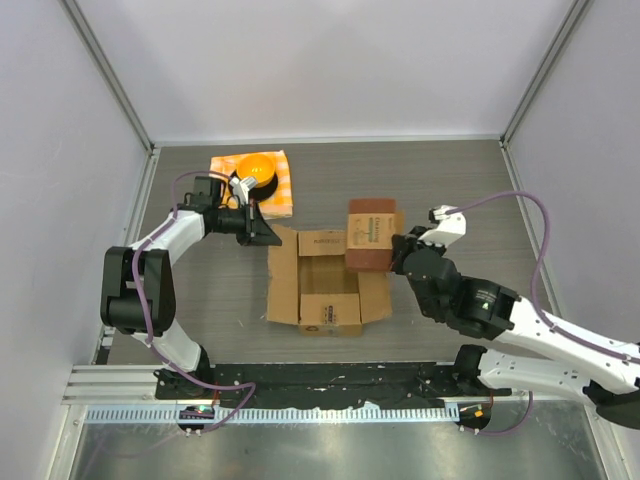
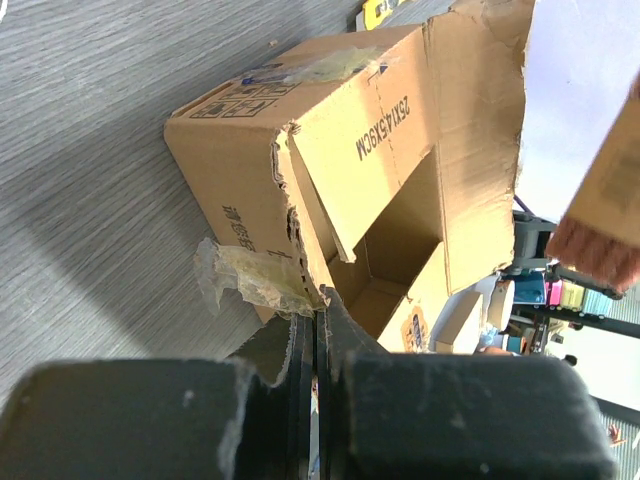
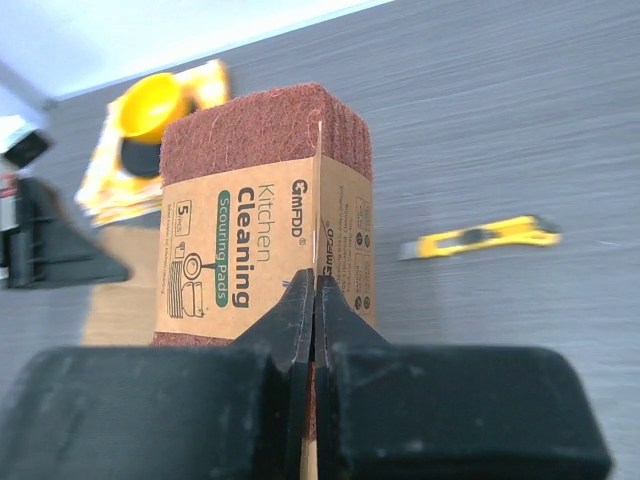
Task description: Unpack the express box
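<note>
The express box [image 1: 322, 300] sits open in the middle of the table, flaps spread, with loose clear tape hanging from its corner [image 2: 250, 275]. At the box's far left corner, my left gripper [image 1: 266, 234] is shut on the edge of a flap [image 2: 317, 318]. A pack of reddish-brown kitchen scouring pads [image 1: 371, 233] in a brown paper sleeve hangs over the box's right flap. The right gripper [image 1: 398, 250] is shut on the seam of that sleeve [image 3: 316, 284]. The left wrist view shows the pack [image 2: 603, 228] at its right edge.
A yellow bowl [image 1: 258, 168] rests on an orange checked cloth [image 1: 285, 190] behind the left gripper. A yellow utility knife [image 3: 482, 237] lies on the grey table beyond the pack. White walls enclose the back and sides.
</note>
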Robot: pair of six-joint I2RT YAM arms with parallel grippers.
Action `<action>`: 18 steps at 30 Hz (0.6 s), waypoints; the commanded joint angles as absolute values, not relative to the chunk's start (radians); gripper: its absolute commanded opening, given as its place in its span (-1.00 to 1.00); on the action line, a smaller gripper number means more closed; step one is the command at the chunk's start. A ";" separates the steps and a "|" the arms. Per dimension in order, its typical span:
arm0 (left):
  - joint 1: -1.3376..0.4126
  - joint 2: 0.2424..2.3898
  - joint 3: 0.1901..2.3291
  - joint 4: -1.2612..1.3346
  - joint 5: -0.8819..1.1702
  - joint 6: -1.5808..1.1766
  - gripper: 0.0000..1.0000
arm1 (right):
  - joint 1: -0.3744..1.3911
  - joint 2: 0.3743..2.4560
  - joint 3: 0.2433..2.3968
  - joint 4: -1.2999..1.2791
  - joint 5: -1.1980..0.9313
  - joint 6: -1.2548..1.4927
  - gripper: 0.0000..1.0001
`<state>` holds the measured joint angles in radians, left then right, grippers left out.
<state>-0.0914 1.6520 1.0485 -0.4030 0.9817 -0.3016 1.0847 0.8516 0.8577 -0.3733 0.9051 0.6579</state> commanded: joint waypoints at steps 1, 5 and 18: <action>-0.091 1.649 1.091 -0.417 0.971 -0.276 -1.00 | 1.022 0.821 0.940 -0.759 1.130 0.774 -0.99; -0.086 1.649 1.111 -0.431 0.971 -0.273 -1.00 | 0.795 0.842 0.910 -0.798 1.008 0.709 -0.99; -0.005 1.617 1.089 -0.460 1.002 -0.242 -1.00 | 0.129 1.015 0.762 -0.539 0.545 0.453 -0.98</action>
<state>-0.0166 1.6520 1.0767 -0.4564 0.9722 -0.2710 0.2020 0.9565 0.7723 -0.6445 0.6548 0.5266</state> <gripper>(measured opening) 0.029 0.033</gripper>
